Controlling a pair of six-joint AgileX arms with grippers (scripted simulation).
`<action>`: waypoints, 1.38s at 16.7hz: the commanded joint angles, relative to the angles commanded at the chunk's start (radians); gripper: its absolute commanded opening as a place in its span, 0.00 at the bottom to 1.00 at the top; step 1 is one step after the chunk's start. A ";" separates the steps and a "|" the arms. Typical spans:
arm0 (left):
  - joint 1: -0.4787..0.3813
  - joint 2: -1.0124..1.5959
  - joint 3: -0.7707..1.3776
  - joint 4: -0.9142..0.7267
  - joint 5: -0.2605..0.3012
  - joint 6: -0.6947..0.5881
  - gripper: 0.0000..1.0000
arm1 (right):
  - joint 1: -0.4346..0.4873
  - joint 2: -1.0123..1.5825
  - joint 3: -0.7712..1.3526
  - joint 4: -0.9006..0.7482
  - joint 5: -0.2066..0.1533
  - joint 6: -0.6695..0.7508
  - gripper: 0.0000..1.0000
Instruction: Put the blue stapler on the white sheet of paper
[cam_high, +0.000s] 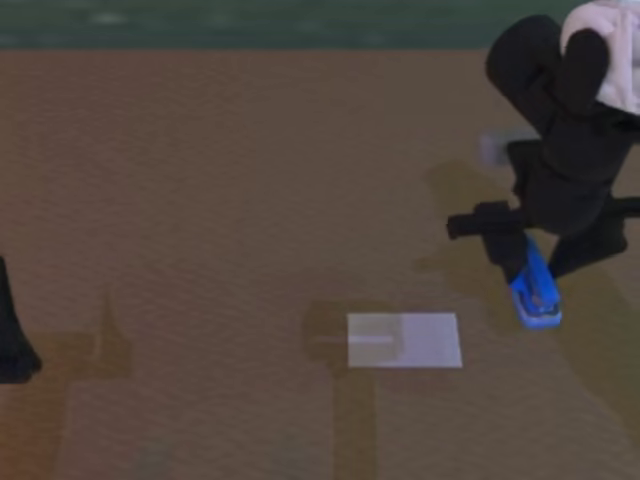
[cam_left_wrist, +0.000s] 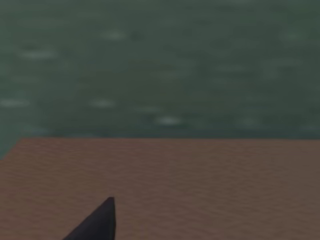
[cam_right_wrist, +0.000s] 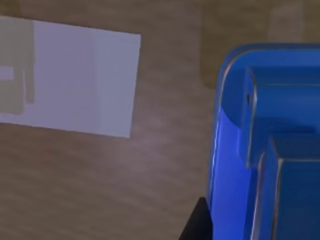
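Note:
The blue stapler (cam_high: 536, 292) hangs above the table, tilted, with my right gripper (cam_high: 540, 262) shut on its upper end. It is to the right of the white sheet of paper (cam_high: 405, 340) and slightly farther back, clear of the sheet's edge. In the right wrist view the stapler (cam_right_wrist: 260, 150) fills one side, one dark fingertip (cam_right_wrist: 197, 227) presses against its flank, and the sheet (cam_right_wrist: 75, 80) lies flat beyond it. A duller shadow tints the sheet's left part. My left gripper (cam_high: 12, 350) stays parked at the table's left edge.
A grey translucent part of my right arm shows at the back right. The brown table (cam_high: 220, 200) ends at a green backdrop along the far edge. The left wrist view shows only bare tabletop and backdrop.

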 joint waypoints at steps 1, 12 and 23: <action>0.000 0.000 0.000 0.000 0.000 0.000 1.00 | 0.010 0.013 0.019 -0.010 0.000 -0.044 0.00; 0.000 0.000 0.000 0.000 0.000 0.000 1.00 | 0.169 0.179 0.278 -0.153 -0.002 -0.911 0.00; 0.000 0.000 0.000 0.000 0.000 0.000 1.00 | 0.222 0.195 0.368 -0.175 0.000 -1.213 0.00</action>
